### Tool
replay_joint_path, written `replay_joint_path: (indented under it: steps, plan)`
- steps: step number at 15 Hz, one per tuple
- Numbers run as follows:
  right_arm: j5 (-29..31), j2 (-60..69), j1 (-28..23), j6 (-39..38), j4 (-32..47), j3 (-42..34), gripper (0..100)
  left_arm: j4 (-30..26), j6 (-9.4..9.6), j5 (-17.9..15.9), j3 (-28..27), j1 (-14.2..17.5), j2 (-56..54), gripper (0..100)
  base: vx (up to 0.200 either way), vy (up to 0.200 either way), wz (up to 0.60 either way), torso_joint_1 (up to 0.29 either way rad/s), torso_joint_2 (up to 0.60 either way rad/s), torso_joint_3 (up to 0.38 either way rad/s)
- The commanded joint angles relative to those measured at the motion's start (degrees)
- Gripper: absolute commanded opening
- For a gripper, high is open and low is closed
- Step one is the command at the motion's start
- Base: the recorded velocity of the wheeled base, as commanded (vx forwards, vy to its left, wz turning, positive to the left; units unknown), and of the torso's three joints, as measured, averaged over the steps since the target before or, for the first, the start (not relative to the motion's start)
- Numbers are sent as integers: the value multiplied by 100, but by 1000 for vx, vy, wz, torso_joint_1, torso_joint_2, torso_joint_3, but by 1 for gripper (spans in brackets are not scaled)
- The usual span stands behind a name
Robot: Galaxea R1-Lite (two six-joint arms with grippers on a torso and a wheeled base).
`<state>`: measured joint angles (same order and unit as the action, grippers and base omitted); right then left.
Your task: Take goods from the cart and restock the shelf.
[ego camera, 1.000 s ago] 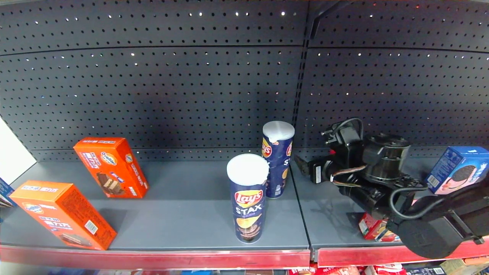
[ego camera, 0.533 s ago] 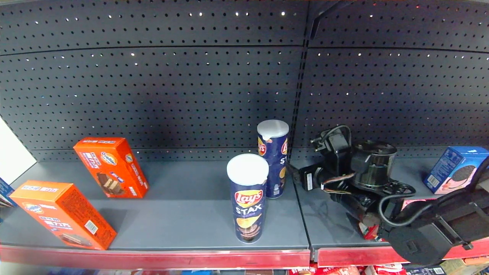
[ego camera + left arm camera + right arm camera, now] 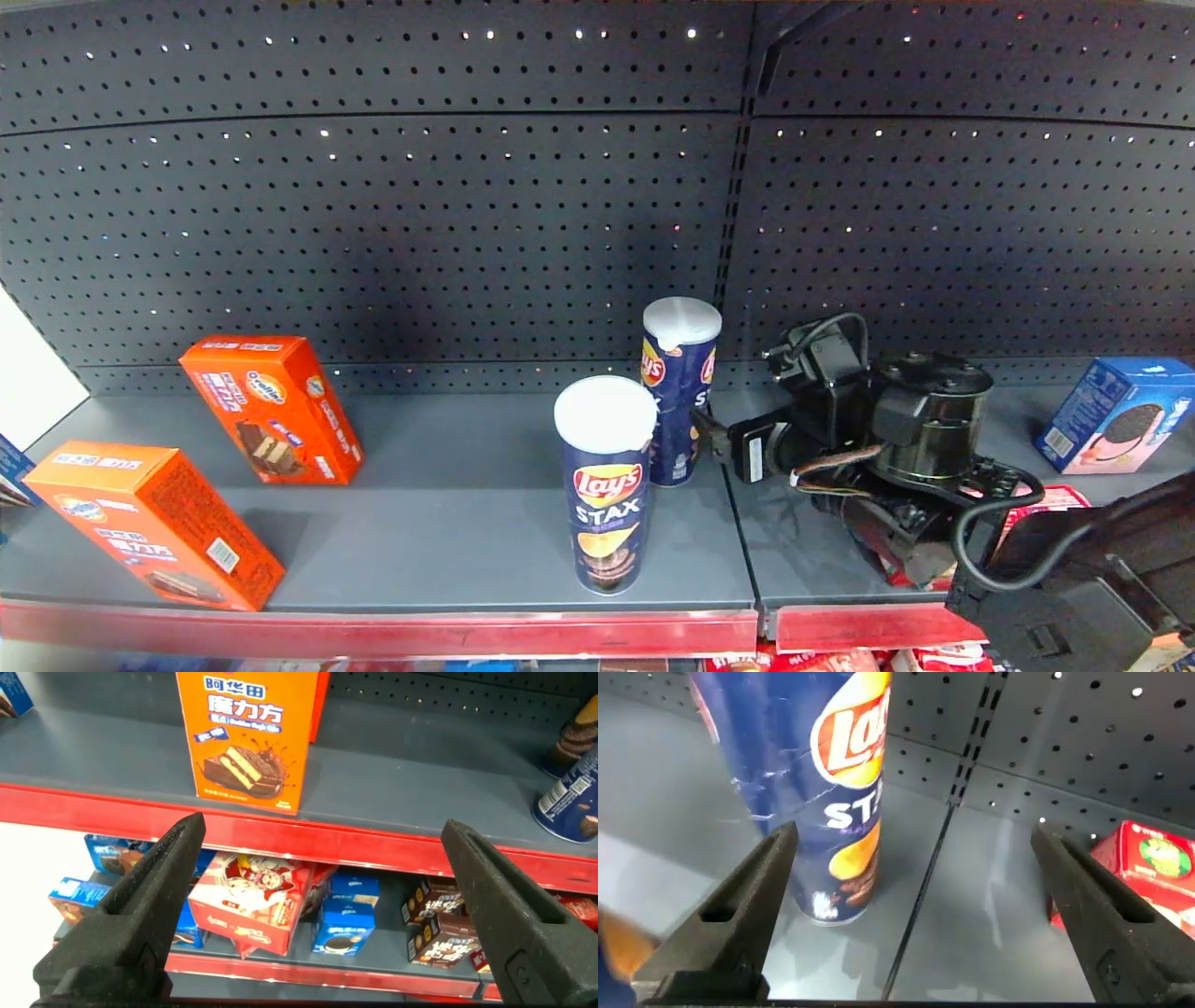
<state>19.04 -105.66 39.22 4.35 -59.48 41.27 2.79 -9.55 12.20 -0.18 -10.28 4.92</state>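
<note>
Two dark blue chip cans with white lids stand on the grey shelf (image 3: 448, 523): the front can (image 3: 605, 481) near the edge and the rear can (image 3: 680, 392) behind it. My right gripper (image 3: 707, 429) is open just right of the rear can's lower half. In the right wrist view that rear can (image 3: 827, 793) stands upright close to one finger of the right gripper (image 3: 913, 831), with clear room on its other side. My left gripper (image 3: 322, 823) is open and holds nothing, in front of the shelf's red edge (image 3: 374, 840) below an orange cake box (image 3: 248, 737).
Two orange boxes (image 3: 271, 406) (image 3: 154, 523) stand on the shelf's left part. A blue cookie box (image 3: 1116, 415) is at far right, a red box (image 3: 1148, 873) under my right arm. Perforated back panel (image 3: 467, 233) behind. The lower shelf holds several packs (image 3: 252, 905).
The rear can leaned left half a second ago and now stands upright again. My right arm has shifted left, toward the shelf's front.
</note>
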Motion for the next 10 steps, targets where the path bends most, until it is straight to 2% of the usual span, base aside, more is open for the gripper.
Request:
replay_joint_path:
  steps: [1,3,6,10]
  plan:
    - [-6,256,-55,13,15,-233,100,2,-3,1,1,-1,8,100,0,0,0,0,0,0]
    - [-6,291,-274,57,42,-365,100,2,5,1,1,-1,8,100,0,0,0,0,0,0]
    - [3,-34,-564,136,68,-154,100,11,5,10,1,-1,8,100,0,0,0,0,0,0]
    - [3,-544,-564,145,15,365,100,11,-3,10,1,-1,8,100,0,0,0,0,0,0]
